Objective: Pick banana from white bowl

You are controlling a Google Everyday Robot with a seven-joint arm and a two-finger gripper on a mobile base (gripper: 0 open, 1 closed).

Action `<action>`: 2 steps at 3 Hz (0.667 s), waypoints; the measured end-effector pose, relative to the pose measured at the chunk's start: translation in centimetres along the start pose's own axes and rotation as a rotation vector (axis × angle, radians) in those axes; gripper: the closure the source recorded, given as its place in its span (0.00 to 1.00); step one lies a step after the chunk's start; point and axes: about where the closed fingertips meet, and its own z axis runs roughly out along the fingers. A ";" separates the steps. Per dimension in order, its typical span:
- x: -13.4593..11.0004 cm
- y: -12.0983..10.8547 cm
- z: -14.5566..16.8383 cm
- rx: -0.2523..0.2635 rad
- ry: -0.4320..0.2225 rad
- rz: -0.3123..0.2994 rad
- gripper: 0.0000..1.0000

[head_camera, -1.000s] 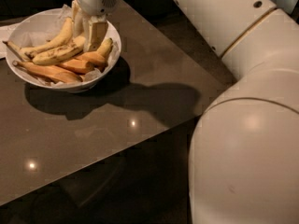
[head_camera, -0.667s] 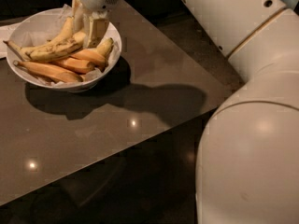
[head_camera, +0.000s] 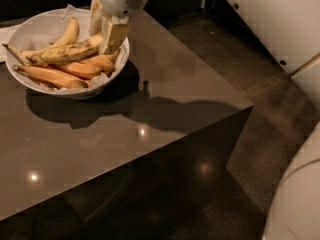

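The white bowl [head_camera: 30,31] stands on the table at the top left, lined with white paper. The banana [head_camera: 65,52], long, pale yellow and brown-freckled, lies across the bowl's middle. My gripper [head_camera: 103,31] reaches down into the bowl's right side. Its fingers [head_camera: 113,38] stand on either side of the banana's right end and are closed on it. The banana still rests on the other fruit. Another curved yellow banana [head_camera: 68,33] lies behind it. Deeper orange bananas [head_camera: 75,69] lie in front of it.
The bowl sits on a dark glossy table [head_camera: 150,104] whose right corner is at mid-frame. Brown floor lies to the right. My white arm [head_camera: 280,19] fills the upper right, and my base [head_camera: 300,204] the lower right corner.
The gripper's fingers have stayed closed around the banana's right end. The gripper has stayed in the bowl. My arm and base have shifted toward the frame's right edge.
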 end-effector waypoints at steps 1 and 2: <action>0.0 0.0 0.0 0.000 0.000 0.000 1.00; 0.1 0.9 -1.4 0.013 0.007 0.045 1.00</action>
